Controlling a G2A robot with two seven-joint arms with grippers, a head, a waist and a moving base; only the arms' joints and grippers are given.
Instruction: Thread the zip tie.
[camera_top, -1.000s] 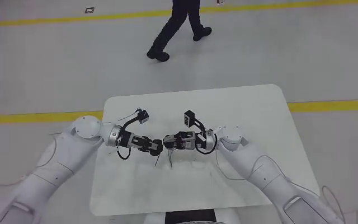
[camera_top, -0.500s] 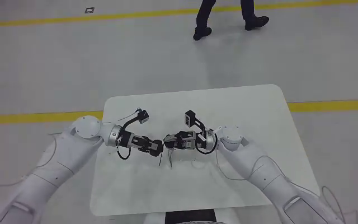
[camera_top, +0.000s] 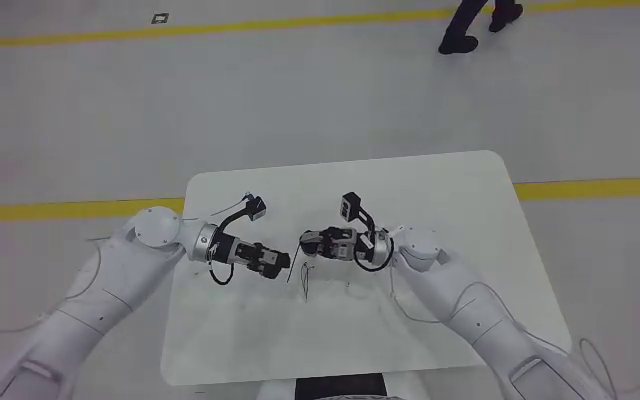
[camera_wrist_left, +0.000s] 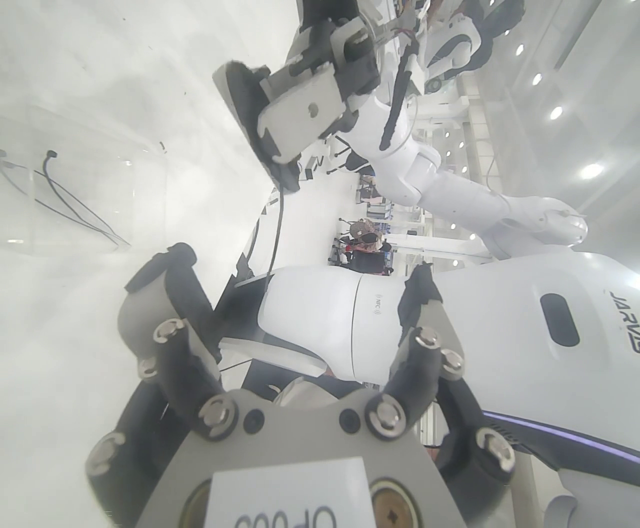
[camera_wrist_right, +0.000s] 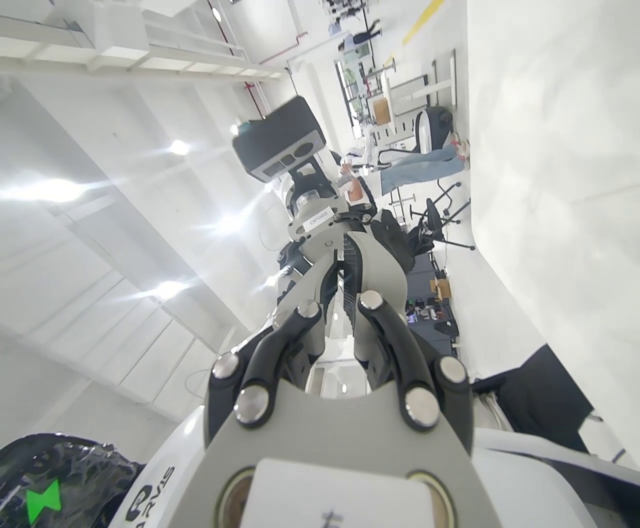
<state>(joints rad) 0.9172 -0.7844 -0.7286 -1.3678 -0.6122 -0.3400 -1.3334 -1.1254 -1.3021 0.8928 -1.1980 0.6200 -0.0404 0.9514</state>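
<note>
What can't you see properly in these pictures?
- Right wrist view: the shut right pincer hides the zip tie between its fingers.
- Top view: the tie is too thin to tell its head from its tail.
- Left wrist view: the spare ties in the clear box look hazy, so I can't count them.

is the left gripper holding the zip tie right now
No, the left gripper is open with nothing between its fingers, while the zip tie hangs from the right gripper.
</note>
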